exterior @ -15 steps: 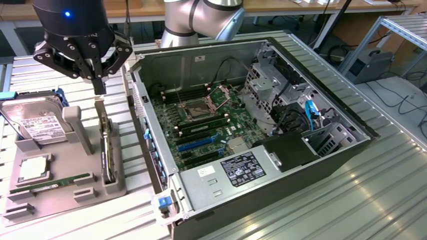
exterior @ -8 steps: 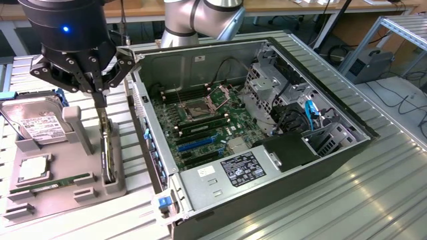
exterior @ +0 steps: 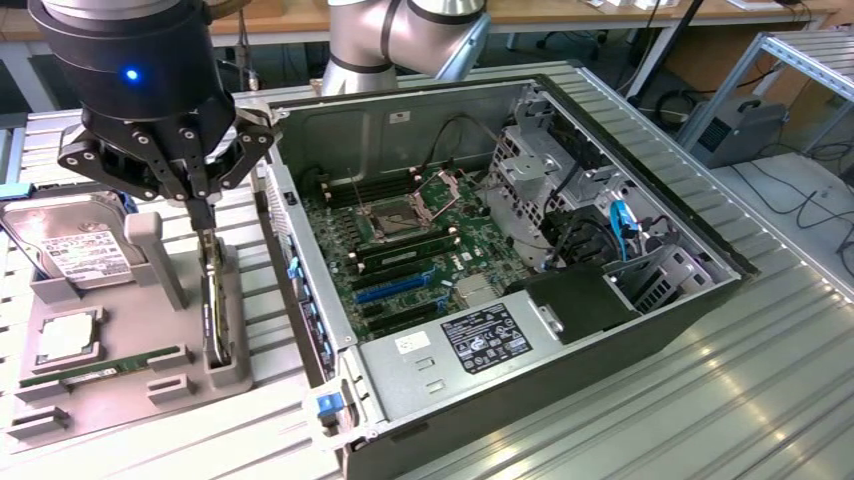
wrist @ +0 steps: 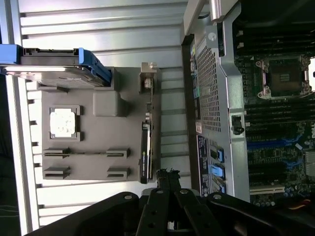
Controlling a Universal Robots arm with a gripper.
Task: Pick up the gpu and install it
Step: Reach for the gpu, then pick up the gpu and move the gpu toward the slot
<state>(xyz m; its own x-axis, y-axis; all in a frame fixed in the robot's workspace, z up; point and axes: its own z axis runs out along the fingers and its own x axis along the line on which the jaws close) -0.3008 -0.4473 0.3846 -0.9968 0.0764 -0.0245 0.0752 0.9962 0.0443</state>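
Note:
The gpu (exterior: 214, 300) stands on its long edge in a slot of the grey parts holder (exterior: 127, 395), at the side nearest the computer case. In the wrist view the gpu (wrist: 146, 152) is a thin dark strip with its metal bracket (wrist: 147, 81) at the far end. My gripper (exterior: 200, 215) hangs straight above the card's near end, its two fingers pressed together with nothing between them. The fingertips (wrist: 167, 174) are still in the air above the card.
The open computer case (exterior: 561, 130) lies at the exterior view's right, with the motherboard (exterior: 400, 250) and its blue slots (exterior: 394, 285) exposed. On the holder rest a silver hard drive (exterior: 74, 250), a processor chip (exterior: 67, 335) and a green memory stick (exterior: 100, 365). The case wall (wrist: 211, 98) is close beside the card.

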